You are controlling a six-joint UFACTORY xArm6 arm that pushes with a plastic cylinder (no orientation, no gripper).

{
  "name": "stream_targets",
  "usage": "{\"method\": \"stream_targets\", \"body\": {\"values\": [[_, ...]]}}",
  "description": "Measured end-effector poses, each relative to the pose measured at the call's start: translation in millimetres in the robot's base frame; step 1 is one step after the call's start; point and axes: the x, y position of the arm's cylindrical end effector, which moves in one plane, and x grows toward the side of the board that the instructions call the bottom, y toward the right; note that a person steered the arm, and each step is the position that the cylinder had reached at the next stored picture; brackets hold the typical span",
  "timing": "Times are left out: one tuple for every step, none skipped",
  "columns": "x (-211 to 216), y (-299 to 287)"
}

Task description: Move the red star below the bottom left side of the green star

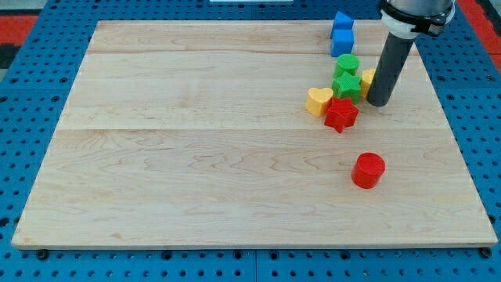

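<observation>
The red star (341, 114) lies on the wooden board (196, 141) right of centre, just below the green star (346, 84) and touching it. A yellow heart (318, 101) sits against the red star's upper left. My tip (379, 103) stands just to the right of the green star and up and to the right of the red star, a small gap away from both. A yellow block (368, 80) shows partly behind the rod.
A green block (347, 65) sits above the green star, and two blue blocks (342, 34) are stacked toward the view's top. A red cylinder (368, 170) stands alone below and to the right of the red star.
</observation>
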Motion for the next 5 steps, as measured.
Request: {"method": "stream_targets", "body": {"values": [[-11.4, -9.0], [-0.2, -5.9], [59.3, -8.1], [68.4, -57.1], [63.7, -83.8]]}}
